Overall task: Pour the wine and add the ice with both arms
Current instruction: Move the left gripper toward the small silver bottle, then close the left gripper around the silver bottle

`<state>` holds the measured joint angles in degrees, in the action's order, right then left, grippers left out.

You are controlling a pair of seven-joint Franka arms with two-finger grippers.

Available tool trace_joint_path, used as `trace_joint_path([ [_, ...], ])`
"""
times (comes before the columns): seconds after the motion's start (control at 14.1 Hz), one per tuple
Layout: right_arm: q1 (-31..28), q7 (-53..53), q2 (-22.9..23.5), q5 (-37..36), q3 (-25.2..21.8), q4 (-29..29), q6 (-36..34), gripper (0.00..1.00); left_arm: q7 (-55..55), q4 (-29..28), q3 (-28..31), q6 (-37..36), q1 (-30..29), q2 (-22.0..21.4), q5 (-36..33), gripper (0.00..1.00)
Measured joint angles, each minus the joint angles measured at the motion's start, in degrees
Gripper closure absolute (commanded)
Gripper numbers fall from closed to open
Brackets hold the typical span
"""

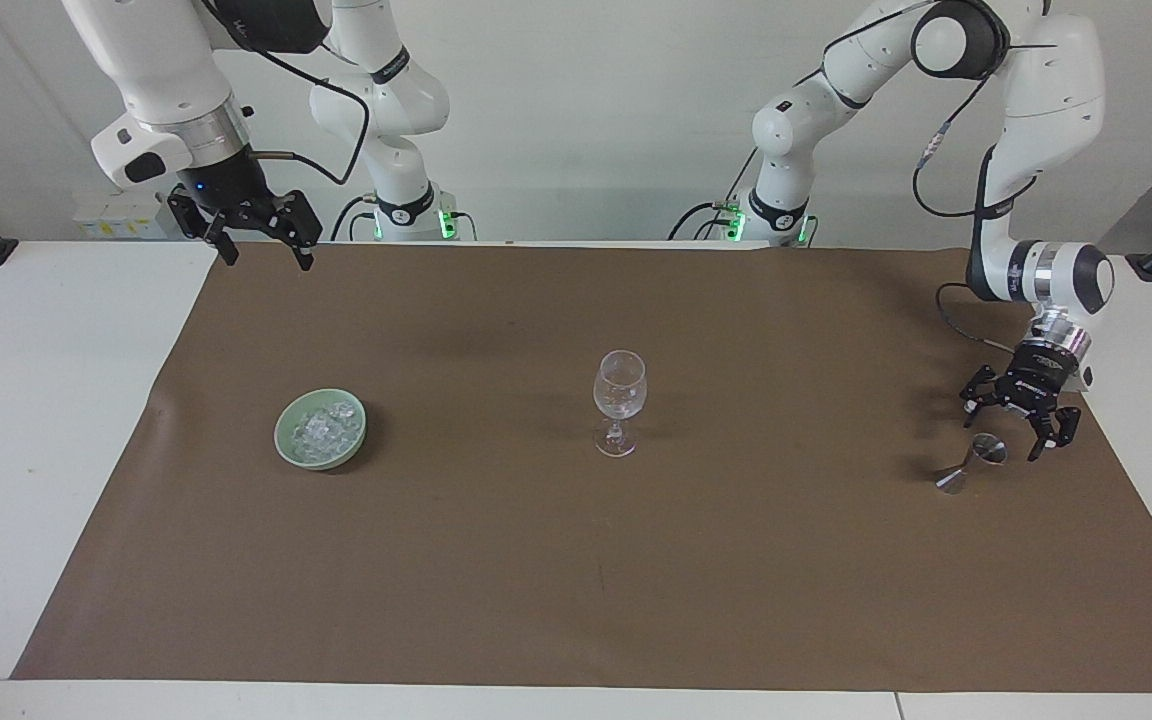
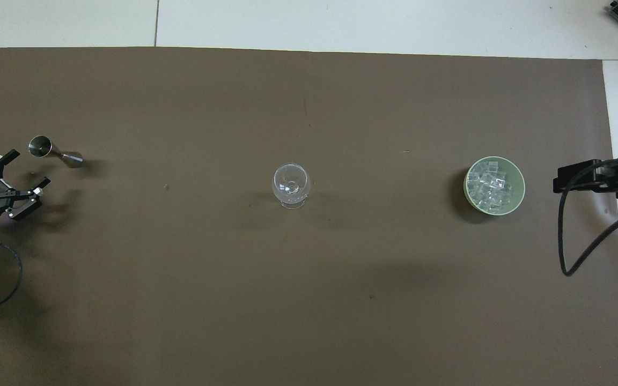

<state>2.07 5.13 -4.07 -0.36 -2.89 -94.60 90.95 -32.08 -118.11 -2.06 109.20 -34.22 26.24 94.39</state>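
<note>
Franka pair at a white desk (image 1: 46,400) spread with a brown mat (image 1: 636,560). Left gripper (image 1: 1013,432) low over the mat at the left arm's end, fingers spread wide and grasping nothing, poised just beside a small steel jigger (image 1: 971,462) standing upright; contact with the jigger not discernible. From overhead, same gripper (image 2: 15,172) just beside the jigger (image 2: 54,151), one fingertip close to its cup. Right gripper (image 1: 261,248) raised over the mat's edge nearest the robots at the right arm's end, fingers likewise released and empty, waiting. From overhead, only its black body and looping cable visible at the frame's side.

Ice (image 1: 326,430) heaped in a pale green bowl (image 1: 288,445) on the mat toward the right arm's end, well apart from both grippers; clear whitish chunks (image 2: 492,186) filling most of the bowl (image 2: 520,188). Stemmed glass (image 1: 619,400) upright at mid-mat, between bowl and jigger, roughly in line with both; seemingly empty, seen from overhead as a clear ring (image 2: 291,185). No bottle in sight.
</note>
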Motion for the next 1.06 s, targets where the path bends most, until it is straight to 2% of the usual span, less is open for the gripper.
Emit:
trace_joint_path([
  [1.06,0.0,0.0,0.0,0.0,0.0,0.0,0.0,0.00,3.0,0.1,-0.1,0.1,3.4,2.2,7.3,0.00],
])
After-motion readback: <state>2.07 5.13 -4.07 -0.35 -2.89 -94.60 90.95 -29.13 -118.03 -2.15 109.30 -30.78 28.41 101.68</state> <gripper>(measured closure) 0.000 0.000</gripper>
